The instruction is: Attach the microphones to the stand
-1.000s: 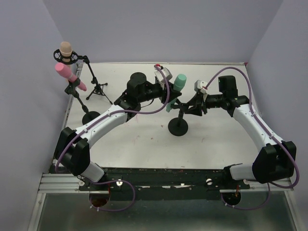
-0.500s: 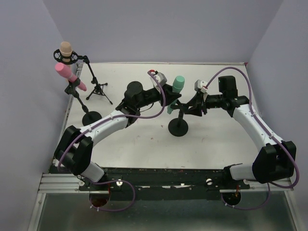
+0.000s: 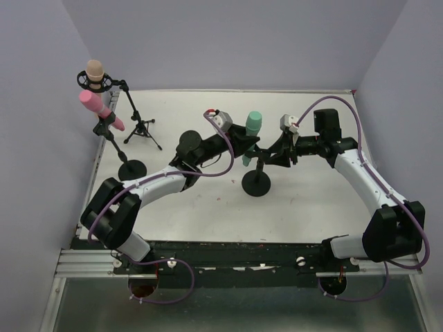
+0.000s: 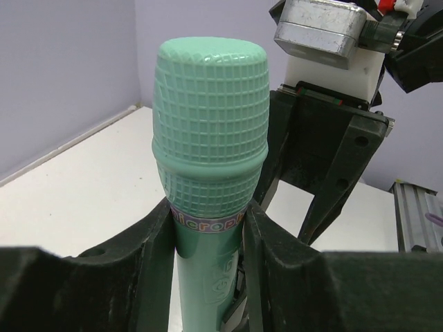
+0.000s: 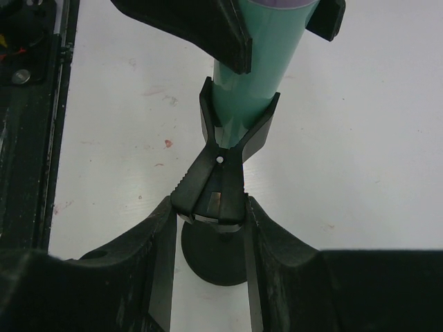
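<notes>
One teal microphone (image 3: 253, 124) in clip (image 5: 221, 173), pink microphone (image 3: 93, 105), peach microphone (image 3: 95, 70) far left

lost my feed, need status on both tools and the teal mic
Left tool shut on teal-green plastic stick microphone. Right tool shut on black spring clip of stand. Clip jaws around microphone body. Nothing blocking.

The left arm (image 3: 151, 181) and right arm (image 3: 363, 173) have white links between bulky black joints; a purple cable (image 3: 311, 108) loops along each. Fingers (image 5: 131, 270) are thick matte black, wrist camera boxes (image 4: 322, 28) silver with red trim
</notes>
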Motion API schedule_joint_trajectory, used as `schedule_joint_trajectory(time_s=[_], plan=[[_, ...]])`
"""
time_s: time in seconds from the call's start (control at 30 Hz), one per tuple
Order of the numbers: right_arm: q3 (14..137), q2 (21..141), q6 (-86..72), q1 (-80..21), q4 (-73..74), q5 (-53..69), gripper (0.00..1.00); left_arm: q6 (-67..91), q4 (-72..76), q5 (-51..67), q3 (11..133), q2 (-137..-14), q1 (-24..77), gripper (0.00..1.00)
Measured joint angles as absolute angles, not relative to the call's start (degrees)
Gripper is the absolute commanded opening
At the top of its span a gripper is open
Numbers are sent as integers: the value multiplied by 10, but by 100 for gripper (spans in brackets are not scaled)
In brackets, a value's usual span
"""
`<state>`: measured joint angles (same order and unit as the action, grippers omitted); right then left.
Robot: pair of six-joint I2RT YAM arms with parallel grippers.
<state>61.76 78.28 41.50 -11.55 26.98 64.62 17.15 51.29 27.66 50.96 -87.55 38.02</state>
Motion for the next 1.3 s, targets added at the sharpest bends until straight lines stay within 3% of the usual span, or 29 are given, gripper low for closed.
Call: schedule_joint_trajectory(time_s=[0.43,0.57,0.67,0.87,1.0,1.23,1.3], plan=[[618,787,405,-111,269,653,14,214,608,247,498,-919,395,0],[618,788,405,-110,269,656,22,217,620,239,494,-922,397,1],[618,788,405,-110,269,658,36,217,630,235,487,-921,398,13],[615,788,405,-110,269,667,64,216,625,219,473,-906,403,56],[609,791,402,-115,269,672,86,225,596,217,470,-891,415,71],[597,791,406,-117,270,674,97,215,525,213,464,-853,423,99],[595,791,407,-117,270,674,97,206,513,207,457,-833,420,99]])
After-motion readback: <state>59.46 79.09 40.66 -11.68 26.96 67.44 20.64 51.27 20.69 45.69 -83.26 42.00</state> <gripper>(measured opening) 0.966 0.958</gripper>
